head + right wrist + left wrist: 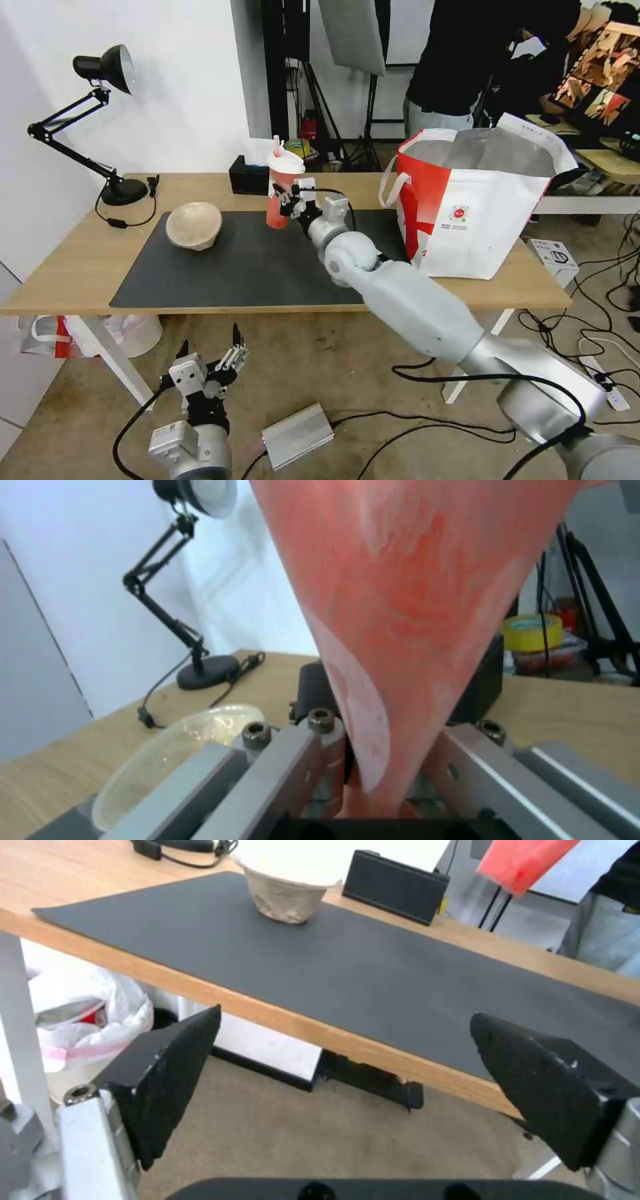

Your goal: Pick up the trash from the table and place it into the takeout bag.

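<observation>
Carrying the red drink cup (pixel 278 193) looks to be the step in hand: the right gripper (pixel 288 200) has its jaws clamped on the cup's lower body, and the cup appears lifted clear of the dark mat (pixel 253 267), well to the left of the takeout bag (pixel 480 220). Its long silver arm reaches across the table (pixel 60 267) from the bag's near side, wrist tipped a little. Next it would need to swing the cup rightward above the bag's open mouth without catching the rim. A beige bowl (pixel 194 225) sits on the mat, farther from the bag. The left gripper (pixel 208 360) hangs spread wide below the table edge.
</observation>
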Controlling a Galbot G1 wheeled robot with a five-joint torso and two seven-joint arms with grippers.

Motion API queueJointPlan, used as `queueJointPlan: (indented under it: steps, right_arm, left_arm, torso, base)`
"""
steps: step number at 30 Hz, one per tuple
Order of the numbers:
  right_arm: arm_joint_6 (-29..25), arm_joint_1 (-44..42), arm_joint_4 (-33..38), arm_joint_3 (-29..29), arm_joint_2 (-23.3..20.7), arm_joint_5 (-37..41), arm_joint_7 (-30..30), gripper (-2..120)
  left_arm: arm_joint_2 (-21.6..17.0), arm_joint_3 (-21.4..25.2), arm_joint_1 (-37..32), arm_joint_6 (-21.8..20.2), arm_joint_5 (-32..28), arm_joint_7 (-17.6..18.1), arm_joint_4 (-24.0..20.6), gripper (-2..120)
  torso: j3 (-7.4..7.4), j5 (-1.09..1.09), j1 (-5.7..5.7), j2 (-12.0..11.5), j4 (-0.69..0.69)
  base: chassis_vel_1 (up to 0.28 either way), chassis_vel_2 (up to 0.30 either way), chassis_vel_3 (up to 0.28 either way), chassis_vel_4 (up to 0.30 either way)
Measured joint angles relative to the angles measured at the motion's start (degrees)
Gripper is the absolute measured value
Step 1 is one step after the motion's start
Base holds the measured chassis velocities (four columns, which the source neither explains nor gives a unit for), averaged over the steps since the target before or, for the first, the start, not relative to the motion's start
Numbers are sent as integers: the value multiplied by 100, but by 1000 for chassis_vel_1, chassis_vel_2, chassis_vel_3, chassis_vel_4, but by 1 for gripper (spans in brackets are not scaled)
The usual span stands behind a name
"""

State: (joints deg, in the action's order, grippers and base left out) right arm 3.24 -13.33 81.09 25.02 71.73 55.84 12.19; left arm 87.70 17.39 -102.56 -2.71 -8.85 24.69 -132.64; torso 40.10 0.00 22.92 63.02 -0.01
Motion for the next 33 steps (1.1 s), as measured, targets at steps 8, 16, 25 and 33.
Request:
queueJointPlan:
  steps: [8, 16, 25, 33]
  right_arm:
    - [64, 40, 312, -26, -212, 197, 64, 3]
    - [179, 123, 744, -103, -571, 389, 131, 3]
    - [414, 169, 1414, -279, -933, 571, 335, 3]
    - [524, 267, 1721, -419, -1145, 750, 394, 3]
  left_arm:
    - [10, -16, 50, 9, 5, -1, 32, 100]
    - [27, -24, 77, 27, 5, -2, 59, 100]
    - [114, 8, 45, 85, 58, -6, 63, 100]
    - [126, 0, 47, 85, 80, -11, 55, 100]
  torso:
    - [0, 0, 0, 0, 1]
    - [0, 0, 0, 0, 0]
    - [0, 0, 0, 0, 1]
    - [0, 0, 0, 0, 1]
  base:
    - [0, 0, 0, 0]
    - [0, 0, 0, 0]
    - [0, 0, 0, 0]
    - [0, 0, 0, 0]
